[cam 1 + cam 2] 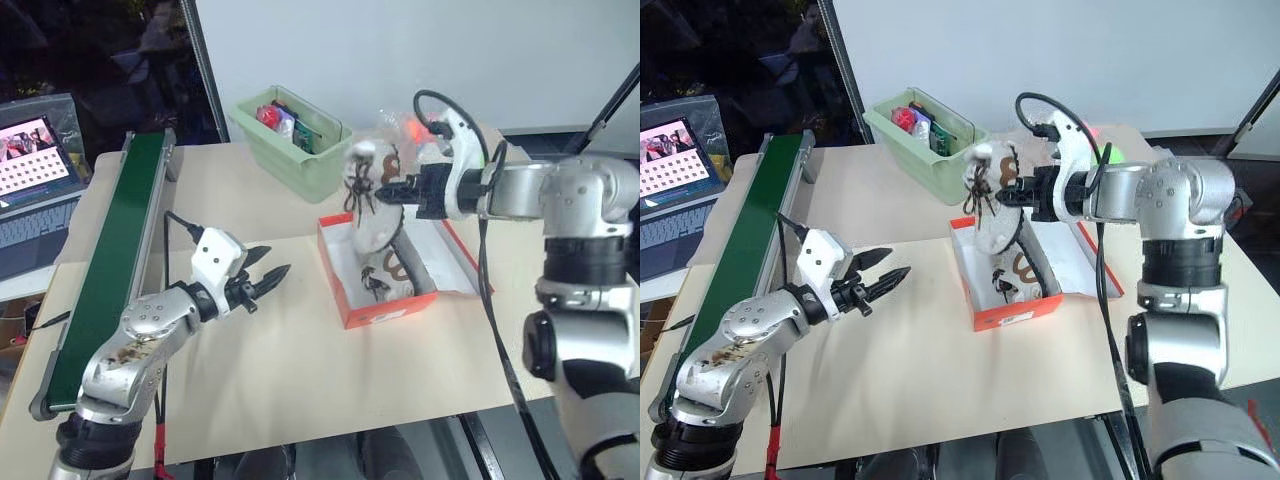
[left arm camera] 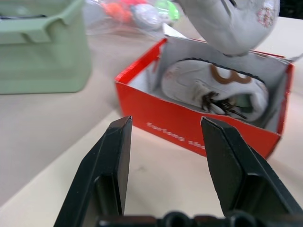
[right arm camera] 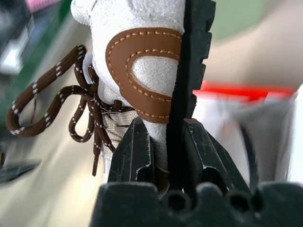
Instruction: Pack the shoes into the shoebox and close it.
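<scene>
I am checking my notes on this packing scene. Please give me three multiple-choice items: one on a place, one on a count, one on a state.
1. Where is the green bin?
A. beyond the shoebox
B. inside the shoebox
C. on the laptop

2. How many shoes lie in the shoebox?
A. none
B. one
C. two

3. The right gripper is:
A. open, empty
B. shut on the raised shoe
C. shut on the lid

Key: 1 A, it stands behind the box; 2 B, one shoe in the box; 3 B, fingers pinch its side. The left gripper is open.

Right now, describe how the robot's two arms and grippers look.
Both arms are silver-grey metal with rounded joints and black bands. The left gripper and right gripper each have two black pointed fingers on a white wrist housing. A black cable loops over each wrist.
</scene>
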Robot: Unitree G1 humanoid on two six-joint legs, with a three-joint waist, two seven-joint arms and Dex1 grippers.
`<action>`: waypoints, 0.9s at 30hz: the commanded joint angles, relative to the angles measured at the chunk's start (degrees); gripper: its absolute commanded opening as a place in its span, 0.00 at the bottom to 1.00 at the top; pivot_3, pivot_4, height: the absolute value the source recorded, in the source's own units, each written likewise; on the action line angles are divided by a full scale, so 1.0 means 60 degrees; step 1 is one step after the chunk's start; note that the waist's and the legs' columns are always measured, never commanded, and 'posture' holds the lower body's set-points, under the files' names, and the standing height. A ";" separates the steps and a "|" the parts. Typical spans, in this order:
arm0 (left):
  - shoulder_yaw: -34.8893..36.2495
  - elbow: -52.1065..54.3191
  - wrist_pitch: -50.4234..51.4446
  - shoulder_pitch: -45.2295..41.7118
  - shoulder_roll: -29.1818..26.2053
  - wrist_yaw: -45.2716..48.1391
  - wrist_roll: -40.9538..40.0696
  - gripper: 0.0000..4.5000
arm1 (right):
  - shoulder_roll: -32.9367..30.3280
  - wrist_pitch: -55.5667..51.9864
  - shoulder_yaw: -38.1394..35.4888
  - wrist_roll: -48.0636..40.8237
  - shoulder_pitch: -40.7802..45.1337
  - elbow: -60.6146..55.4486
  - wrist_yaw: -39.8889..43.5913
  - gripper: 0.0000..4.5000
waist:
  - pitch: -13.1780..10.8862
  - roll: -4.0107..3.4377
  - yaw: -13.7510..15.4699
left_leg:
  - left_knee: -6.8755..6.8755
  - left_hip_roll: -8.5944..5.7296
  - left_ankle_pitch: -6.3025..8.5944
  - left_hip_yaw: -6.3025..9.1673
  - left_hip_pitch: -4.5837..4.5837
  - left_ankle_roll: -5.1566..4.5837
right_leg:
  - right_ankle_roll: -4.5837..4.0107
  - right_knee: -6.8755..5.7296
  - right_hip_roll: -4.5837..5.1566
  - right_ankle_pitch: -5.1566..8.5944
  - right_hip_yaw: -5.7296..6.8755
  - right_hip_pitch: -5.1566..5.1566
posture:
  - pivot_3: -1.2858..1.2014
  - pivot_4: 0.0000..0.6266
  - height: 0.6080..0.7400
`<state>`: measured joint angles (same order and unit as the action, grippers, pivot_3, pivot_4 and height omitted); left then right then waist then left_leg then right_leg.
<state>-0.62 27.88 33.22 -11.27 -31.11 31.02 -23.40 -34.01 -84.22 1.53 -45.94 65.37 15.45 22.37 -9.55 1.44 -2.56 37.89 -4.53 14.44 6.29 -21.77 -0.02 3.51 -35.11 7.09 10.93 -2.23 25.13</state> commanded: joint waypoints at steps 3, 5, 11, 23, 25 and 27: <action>-0.0380 0.0420 -0.0383 -0.0150 0.0495 -0.0106 0.0182 0.55 | -0.0021 0.0361 0.1304 0.1111 0.0325 0.1249 0.1275 0.09 | 0.0000 0.0002 0.0041 | 0.0003 0.0008 0.0000 0.0000 -0.0017 0.0000 | -0.0002 0.0000 -0.0003 -0.0004 0.0001 0.0010 | 0.52 0.24 1.00; -0.0405 0.0453 -0.0411 -0.0053 0.0523 -0.0103 0.0252 0.55 | 0.0120 0.0699 0.1660 0.1508 0.0340 0.1668 0.1629 0.09 | 0.0000 0.0001 0.0032 | 0.0006 0.0011 0.0000 -0.0001 -0.0033 0.0000 | -0.0002 -0.0001 -0.0003 -0.0006 0.0000 0.0025 | 0.52 0.24 1.00; -0.0313 0.0667 -0.0299 -0.0008 0.0569 -0.0178 0.0273 0.55 | 0.0615 0.1613 0.2234 0.2658 0.0450 0.3016 0.2463 0.09 | 0.0000 0.0001 0.0018 | 0.0008 0.0013 0.0000 -0.0007 -0.0030 0.0002 | -0.0008 -0.0005 -0.0011 -0.0010 -0.0004 0.0032 | 0.52 0.24 1.00; -0.0413 0.0705 -0.0294 0.0090 0.0711 -0.0277 0.0395 0.55 | 0.2105 0.2933 0.2749 0.4374 0.0679 0.4678 0.3413 0.09 | 0.0001 0.0000 -0.0003 | 0.0009 0.0023 -0.0001 -0.0009 -0.0031 0.0005 | -0.0013 -0.0008 -0.0023 -0.0017 -0.0013 0.0040 | 0.52 0.24 1.00; -0.0414 0.0704 -0.0304 0.0097 0.0702 -0.0243 0.0413 0.55 | 0.2208 0.3149 0.2605 0.4584 0.0751 0.4912 0.3386 0.09 | 0.0001 -0.0001 -0.0014 | 0.0009 0.0024 -0.0001 -0.0010 -0.0033 0.0006 | -0.0014 -0.0012 -0.0023 -0.0018 -0.0017 0.0050 | 0.52 0.24 1.00; -0.0413 0.0699 -0.0321 0.0093 0.0694 -0.0190 0.0412 0.56 | 0.2253 0.3285 0.2311 0.4692 0.0853 0.5155 0.3281 0.30 | 0.0001 -0.0001 -0.0012 | 0.0009 0.0026 -0.0002 -0.0010 -0.0033 0.0008 | -0.0015 -0.0016 -0.0028 -0.0018 -0.0018 0.0054 | 0.52 0.24 1.00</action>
<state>-3.31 29.93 32.48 -10.62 -26.80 29.58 -20.84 -20.44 -66.50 18.06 -18.55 67.96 46.16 42.01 -9.55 1.44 -2.63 37.94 -4.37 14.43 6.23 -21.96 0.03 3.41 -35.21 6.92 10.82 -2.34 25.46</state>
